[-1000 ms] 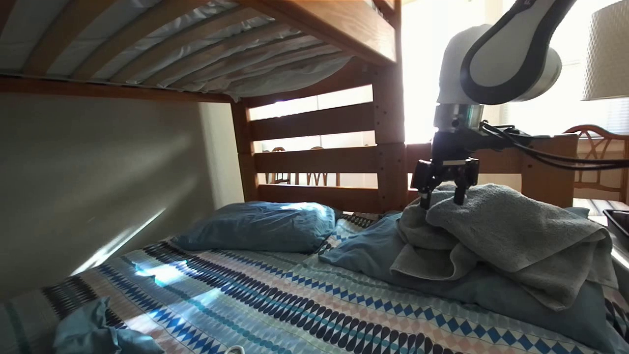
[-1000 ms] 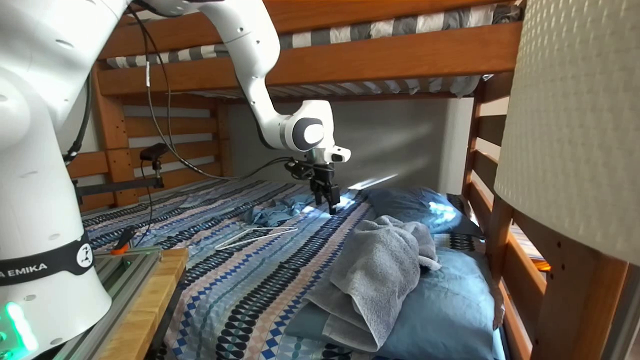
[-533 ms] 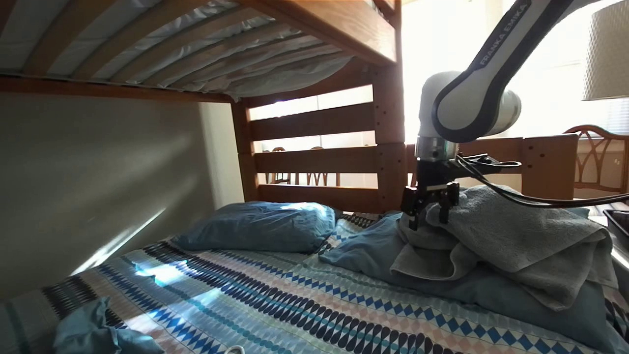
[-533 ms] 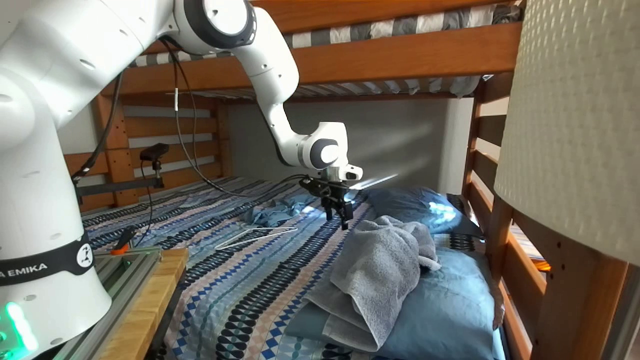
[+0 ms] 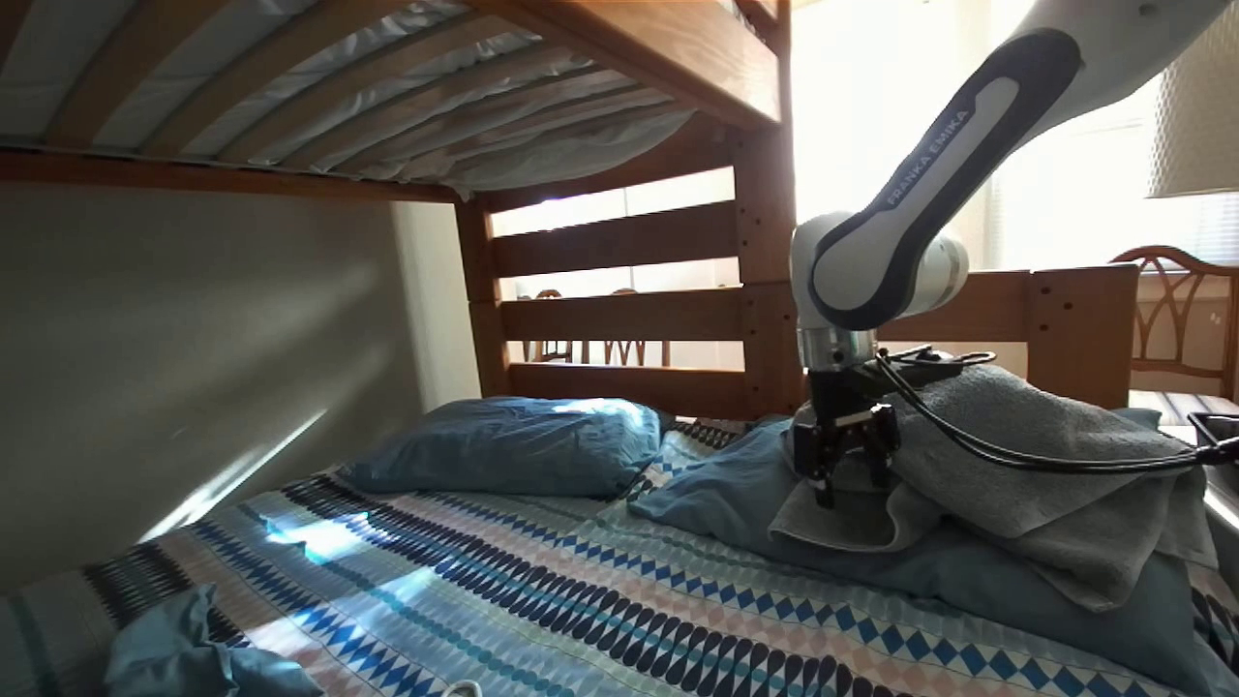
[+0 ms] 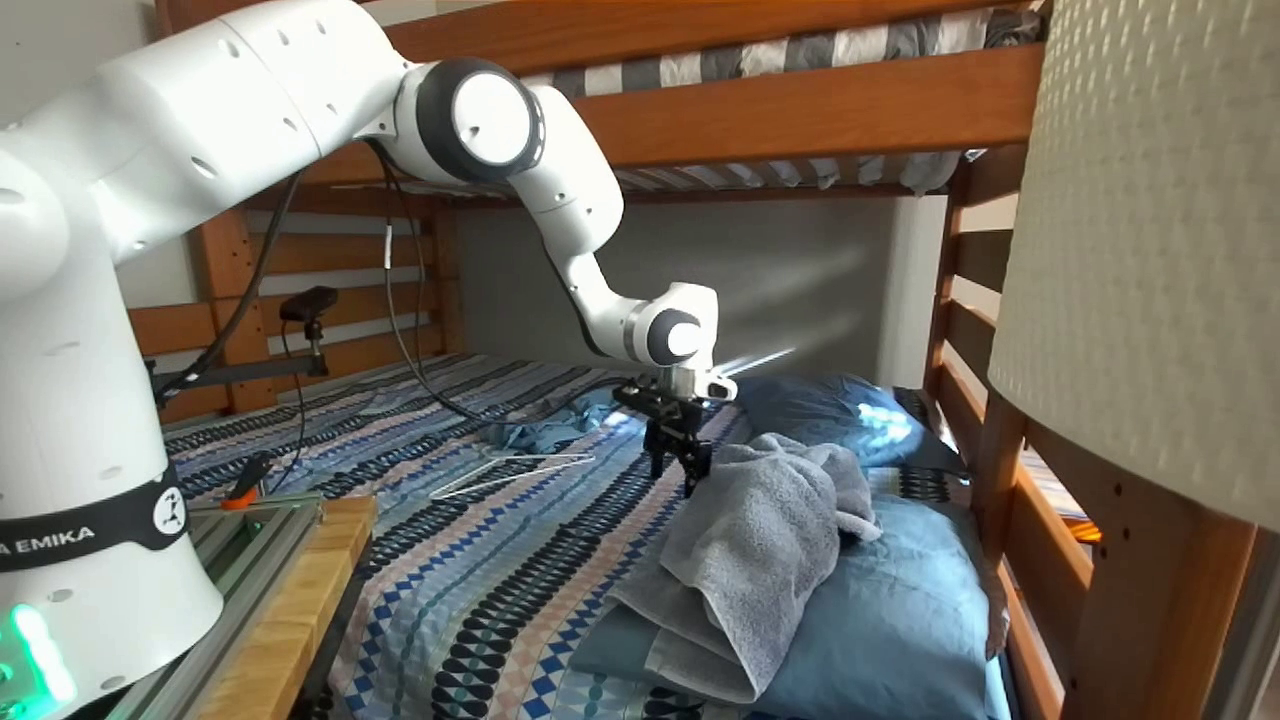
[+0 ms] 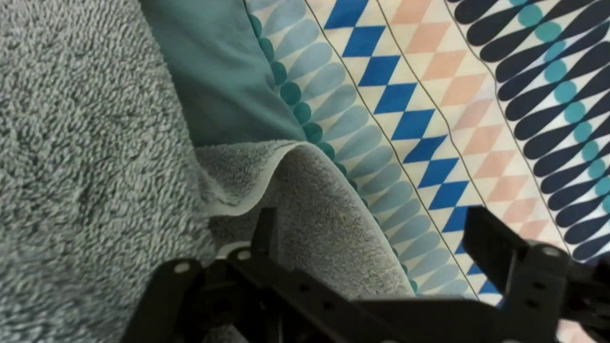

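Note:
My gripper [image 5: 852, 487] is open and empty, pointing down at the near edge of a crumpled grey towel [image 5: 1026, 407]. In the other exterior picture the gripper [image 6: 674, 480] is beside the towel [image 6: 760, 540]. In the wrist view the gripper [image 7: 371, 216] has its fingers wide apart. One finger is over a fold of the towel [image 7: 86, 166], the other over the patterned bedspread [image 7: 405, 95]. A flap of towel lies between and below them. I cannot tell whether a finger touches it. The towel rests on a blue pillow [image 6: 900, 600], also visible in the wrist view [image 7: 224, 76].
A second blue pillow [image 5: 523, 445] lies by the wall. A crumpled blue cloth [image 6: 550, 425] and a thin white frame [image 6: 545, 457] lie on the bed. The upper bunk's wooden rail [image 6: 800, 110] runs overhead. A lampshade [image 6: 1140, 250] stands close by. Cables hang from the arm.
My gripper has come down steadily beside the towel, moving slightly left in an exterior view and right in the other view. It stays open. The towel and pillows have not moved.

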Controlling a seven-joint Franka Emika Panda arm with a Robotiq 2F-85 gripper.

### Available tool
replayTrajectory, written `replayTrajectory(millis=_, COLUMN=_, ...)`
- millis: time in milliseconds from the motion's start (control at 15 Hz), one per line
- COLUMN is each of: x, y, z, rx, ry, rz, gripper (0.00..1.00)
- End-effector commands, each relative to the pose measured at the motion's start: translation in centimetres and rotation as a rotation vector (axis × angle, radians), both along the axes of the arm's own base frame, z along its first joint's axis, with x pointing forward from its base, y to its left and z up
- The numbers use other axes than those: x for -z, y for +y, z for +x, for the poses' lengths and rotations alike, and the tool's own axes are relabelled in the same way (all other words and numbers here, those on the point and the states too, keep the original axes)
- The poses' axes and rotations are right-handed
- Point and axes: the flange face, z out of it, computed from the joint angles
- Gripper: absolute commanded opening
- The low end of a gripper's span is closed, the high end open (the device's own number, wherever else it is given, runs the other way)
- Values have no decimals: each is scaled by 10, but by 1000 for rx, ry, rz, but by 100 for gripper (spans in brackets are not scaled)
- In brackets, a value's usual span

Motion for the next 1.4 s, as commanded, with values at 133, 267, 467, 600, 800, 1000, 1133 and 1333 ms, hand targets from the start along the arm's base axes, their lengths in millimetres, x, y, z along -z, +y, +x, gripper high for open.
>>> replayTrajectory(millis=133, x=15, y=22, z=-1, rx=-133, ry=144, rz=3, gripper=100)
replayTrajectory(millis=267, x=17, y=16, z=-4, rx=-105, ry=113, rz=-22, gripper=100)
replayTrajectory(millis=467, x=14, y=22, z=-4, rx=-124, ry=122, rz=-14, gripper=100)
replayTrajectory(millis=600, x=10, y=14, z=-8, rx=-115, ry=122, rz=-79, gripper=100)
replayTrajectory(millis=800, x=21, y=23, z=-14, rx=-129, ry=115, rz=-159, gripper=100)
replayTrajectory(millis=1000, x=29, y=39, z=-19, rx=-133, ry=68, rz=-209, gripper=100)
replayTrajectory(millis=1133, x=34, y=56, z=-26, rx=-164, ry=39, rz=-233, gripper=100)
replayTrajectory(millis=1333, x=47, y=74, z=-34, rx=-268, ry=20, rz=-302, gripper=100)
